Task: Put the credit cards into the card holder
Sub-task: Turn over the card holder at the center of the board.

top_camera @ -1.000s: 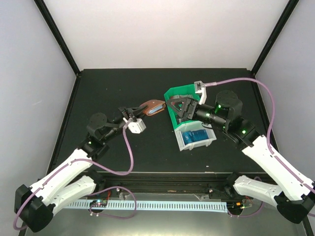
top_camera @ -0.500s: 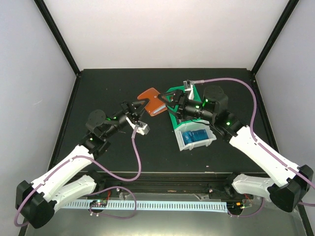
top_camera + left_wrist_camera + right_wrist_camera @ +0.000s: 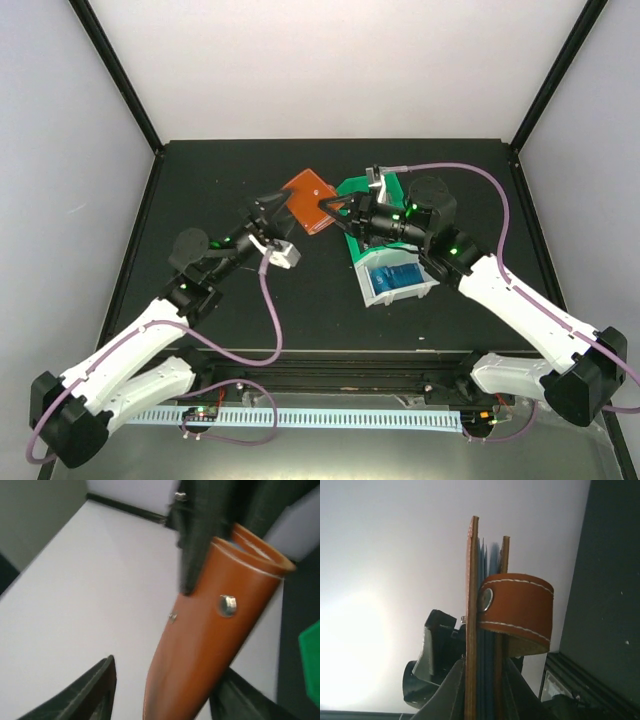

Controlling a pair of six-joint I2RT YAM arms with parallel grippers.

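Observation:
The brown leather card holder [image 3: 305, 197] is held up over the black table, between the two grippers. My right gripper [image 3: 333, 208] is shut on its near edge; in the right wrist view the gripper [image 3: 484, 670] presses both covers of the card holder [image 3: 471, 605], with its snap tab [image 3: 517, 610] folded over. Blue credit cards [image 3: 485, 630] show edge-on between the covers. My left gripper [image 3: 272, 212] stands open around the holder's other end; in the left wrist view the gripper [image 3: 165, 680] leaves a gap on the left of the card holder [image 3: 210, 640]. More blue credit cards [image 3: 398, 277] lie in a tray.
A green-and-white divided tray [image 3: 352, 190] lies under the right arm, its white bin [image 3: 366, 287] holding the blue cards. Black frame posts stand at the table's back corners, with white walls behind and beside them.
The card holder has gone up and toward the back, turning its flat side to the camera. My right gripper closed on it and my left gripper opened.

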